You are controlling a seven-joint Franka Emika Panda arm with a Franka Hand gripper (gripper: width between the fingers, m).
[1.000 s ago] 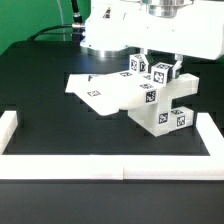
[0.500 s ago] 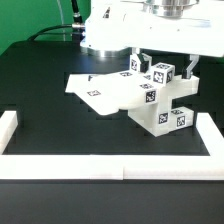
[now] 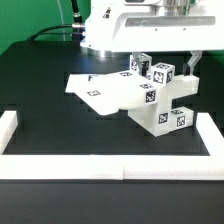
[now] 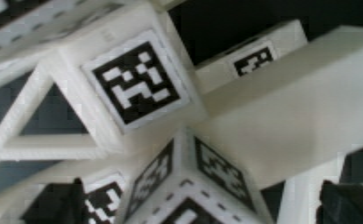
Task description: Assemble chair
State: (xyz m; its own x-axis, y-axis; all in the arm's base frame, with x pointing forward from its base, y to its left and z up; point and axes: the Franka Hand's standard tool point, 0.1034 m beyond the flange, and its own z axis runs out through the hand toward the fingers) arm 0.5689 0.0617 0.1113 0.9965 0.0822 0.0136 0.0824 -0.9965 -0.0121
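Black desk (image 3: pixel 50 100), white border wall (image 3: pixel 100 163) at front. Chair (image 3: pixel 150 97) located directly below tool (image 3: pixel 167 62); tool spread wide, nothing gripped, fingers straddling top tagged block.

Robotics lab bench: black table (image 3: pixel 50 110), white border wall (image 3: pixel 100 167), tagged parts (image 3: pixel 160 100).

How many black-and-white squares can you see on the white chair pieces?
At least 9 on the chair in the exterior view: three on the flat panel, three on the top blocks, one mid-stack, two on the bottom block. More may be hidden.
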